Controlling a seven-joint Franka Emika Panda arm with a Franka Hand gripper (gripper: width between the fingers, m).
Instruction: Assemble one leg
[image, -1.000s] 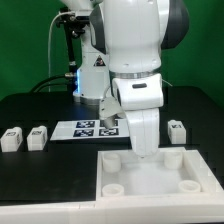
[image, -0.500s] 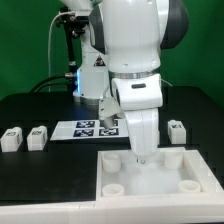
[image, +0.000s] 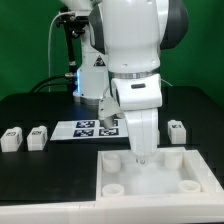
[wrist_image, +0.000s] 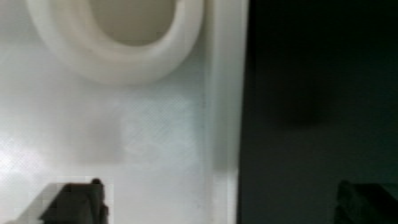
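- Your gripper (wrist_image: 221, 205) hangs low over the back edge of the tray (image: 150, 180). Its jaws stand wide apart, and nothing is between them.
- In the wrist view, one fingertip (wrist_image: 71, 200) is over the white tray and the other is over the black table (wrist_image: 320, 100). A round socket (wrist_image: 125, 40) lies close by.
- The first leg (image: 12, 138) and the second leg (image: 37, 137) stand side by side on the table at the exterior view's left, well apart from the gripper.
- The third leg (image: 177, 130) sits at the exterior view's right, near the tray.
- The marker board (image: 88, 127) lies between the left pair and the arm.

Black table (image: 30, 170) carries the tray (image: 104, 175), the marker board (image: 84, 128), two legs (image: 12, 138) at the exterior view's left, and one leg (image: 177, 129) at its right.
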